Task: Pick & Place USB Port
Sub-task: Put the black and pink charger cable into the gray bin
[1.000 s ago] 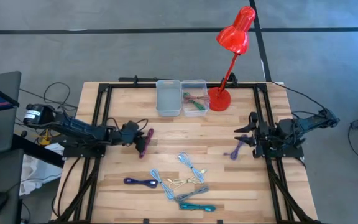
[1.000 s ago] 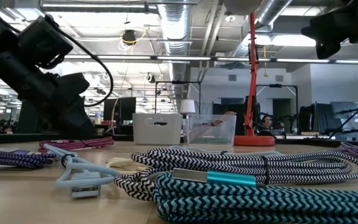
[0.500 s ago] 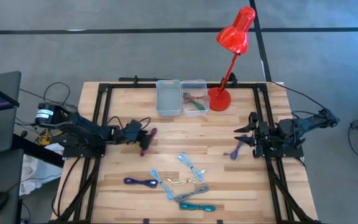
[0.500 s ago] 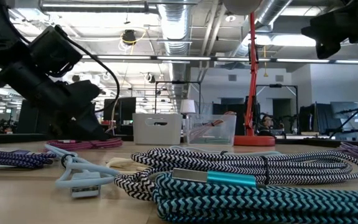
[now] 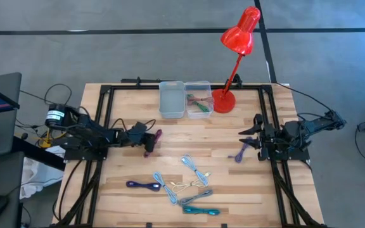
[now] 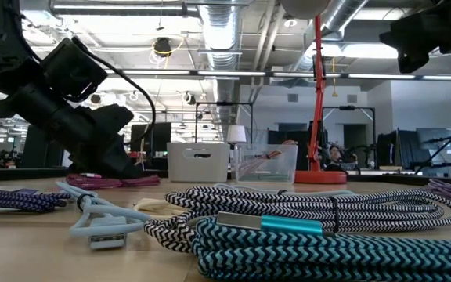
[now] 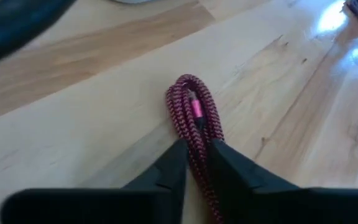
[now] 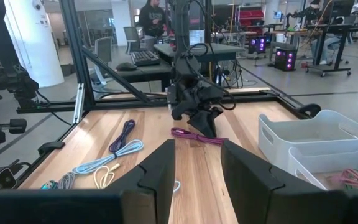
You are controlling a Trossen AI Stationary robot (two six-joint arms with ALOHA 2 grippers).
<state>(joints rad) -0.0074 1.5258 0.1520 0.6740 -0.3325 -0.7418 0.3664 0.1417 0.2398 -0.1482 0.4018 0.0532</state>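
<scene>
A maroon braided USB cable [image 7: 192, 109], coiled into a long bundle, lies on the wooden table [image 5: 233, 183] left of centre. My left gripper [image 7: 196, 148] is down on it, fingers shut on either side of the bundle; the high view shows this gripper [image 5: 146, 140] at the cable [image 5: 152, 140], and in the low view it [image 6: 120, 164] stands over the cable [image 6: 112, 181]. My right gripper [image 8: 194, 163] waits open at the table's right side [image 5: 251, 142], with a purple cable [image 5: 239, 154] just beside it, untouched. My left gripper pinches the maroon bundle [image 7: 197, 138] between its two fingers, several strands at once, about midway along it. The fingers slant down from the table's left. The bundle lies flat on the table and runs on past the fingertips to its looped end [image 7: 188, 84].
A white bin [image 5: 172, 99] and a clear bin [image 5: 198, 98] holding cables stand at the far edge beside a red desk lamp [image 5: 233, 63]. Several other coiled cables lie near the front: blue-purple [image 5: 143, 185], light blue [image 5: 192, 166], teal [image 5: 198, 209].
My left gripper has moved slightly and come down onto the maroon cable, which stays on the table. My right arm has kept still.
</scene>
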